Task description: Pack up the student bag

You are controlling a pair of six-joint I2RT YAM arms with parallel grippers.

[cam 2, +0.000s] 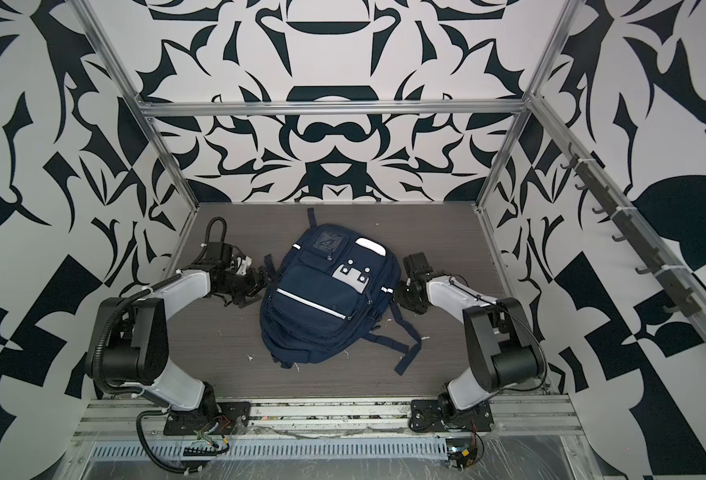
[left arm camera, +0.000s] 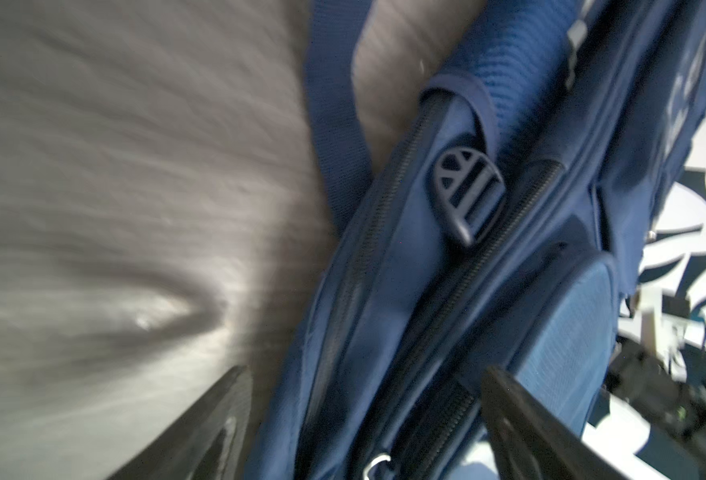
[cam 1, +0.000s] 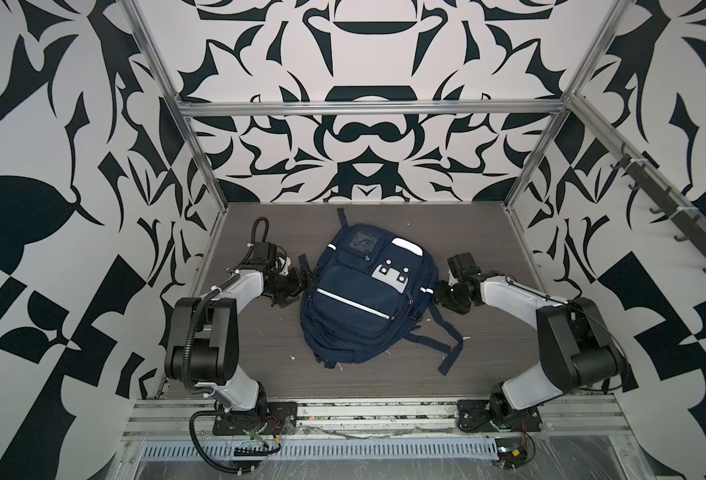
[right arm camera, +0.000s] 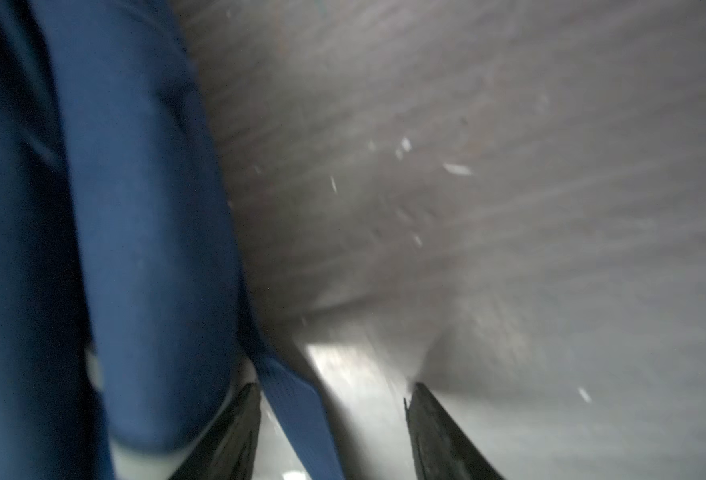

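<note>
Student bag (cam 1: 363, 299) well inside table (cam 1: 259, 357) edges

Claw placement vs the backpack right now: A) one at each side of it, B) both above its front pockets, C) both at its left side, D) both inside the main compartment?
A: in both top views the left claw sits at the left edge of the student bag and the right claw at its right edge, each low beside it with its fingers apart.
</note>
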